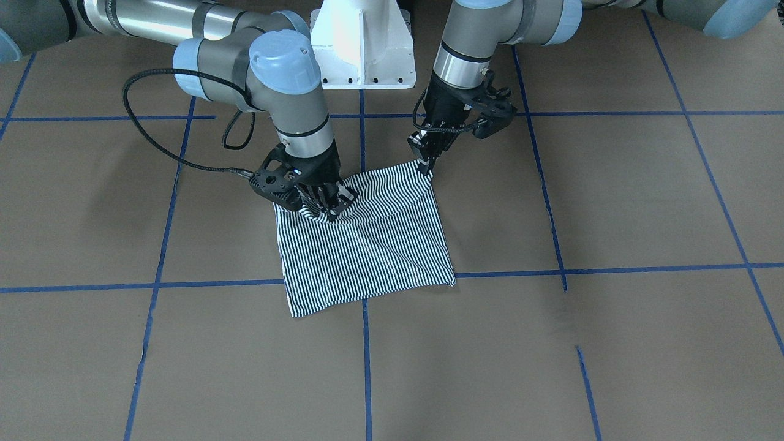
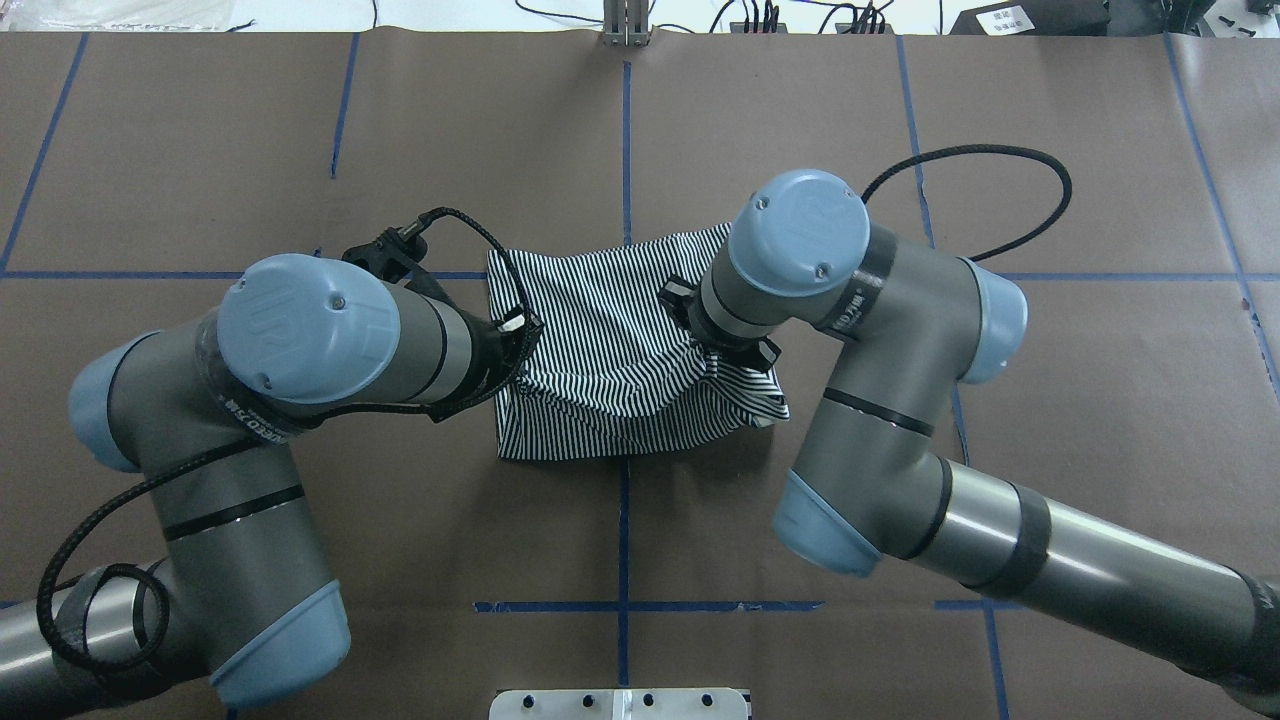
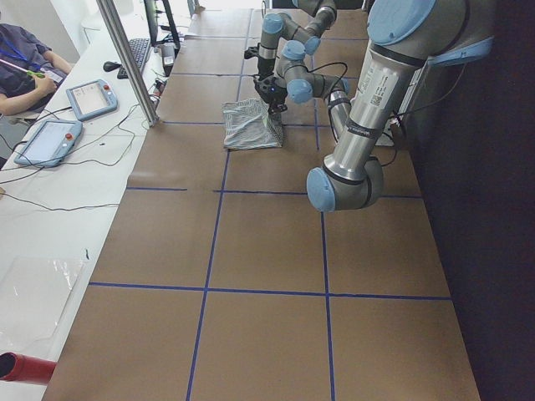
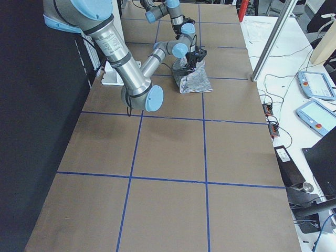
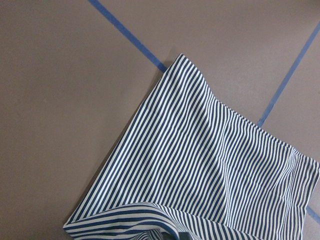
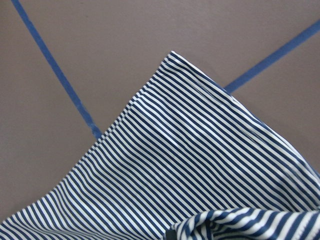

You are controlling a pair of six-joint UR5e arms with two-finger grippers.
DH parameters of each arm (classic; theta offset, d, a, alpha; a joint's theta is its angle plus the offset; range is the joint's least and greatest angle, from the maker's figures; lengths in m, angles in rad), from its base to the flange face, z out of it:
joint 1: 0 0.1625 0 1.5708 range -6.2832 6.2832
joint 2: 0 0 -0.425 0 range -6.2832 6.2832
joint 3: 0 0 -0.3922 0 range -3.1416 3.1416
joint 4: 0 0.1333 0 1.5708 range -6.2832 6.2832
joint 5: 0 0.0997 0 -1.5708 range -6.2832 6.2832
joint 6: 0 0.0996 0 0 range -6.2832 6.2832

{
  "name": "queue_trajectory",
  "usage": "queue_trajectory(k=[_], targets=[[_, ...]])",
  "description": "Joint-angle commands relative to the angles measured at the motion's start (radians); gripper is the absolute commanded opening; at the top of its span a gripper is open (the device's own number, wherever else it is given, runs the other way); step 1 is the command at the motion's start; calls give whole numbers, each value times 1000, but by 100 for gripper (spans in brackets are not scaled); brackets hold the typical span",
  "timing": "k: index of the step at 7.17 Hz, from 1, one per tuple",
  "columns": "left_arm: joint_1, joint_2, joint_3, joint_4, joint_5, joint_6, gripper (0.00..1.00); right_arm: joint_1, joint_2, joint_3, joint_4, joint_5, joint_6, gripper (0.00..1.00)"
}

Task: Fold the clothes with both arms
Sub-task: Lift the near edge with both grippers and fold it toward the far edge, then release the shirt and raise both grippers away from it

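The clothes are one navy-and-white striped shirt [image 1: 373, 251], folded into a rough square at the table's middle [image 2: 600, 330]. My left gripper [image 1: 426, 166] points down at the shirt's corner nearest the robot and is shut on that corner. My right gripper [image 1: 327, 207] is shut on a bunch of cloth at the other near corner, where the fabric puckers. In the overhead view both wrists hide their fingers. Each wrist view shows the flat striped cloth [image 5: 200, 165] [image 6: 175, 165], with a lifted fold at the bottom edge. Collar and logo are hidden.
Blue tape lines [image 1: 365, 343] divide the brown table cover into squares. The white pedestal base [image 1: 361, 49] stands behind the shirt. Beside the table is a white bench with tablets [image 3: 88, 98], cables, a metal post [image 3: 125, 58] and a seated person [image 3: 21, 63].
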Motion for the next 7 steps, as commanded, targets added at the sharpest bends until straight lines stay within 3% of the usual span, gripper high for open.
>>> queue_trajectory(k=[1,3,4,5,6,7], targets=[[-14,-2,64,-74,1,-3,0,29,23,-132,120,-1,-61,0],[-16,-29,114,-88,3,-20,0,29,23,-136,121,-4,-65,0],[-52,-37,160,-97,3,-6,46,29,68,-200,150,-15,-70,0],[-115,-78,260,-141,1,29,99,38,158,-393,282,-44,-72,42],[-210,-147,385,-163,-9,121,100,98,197,-500,363,-41,-113,99],[-287,-159,456,-206,-65,213,100,144,197,-537,364,-29,-236,100]])
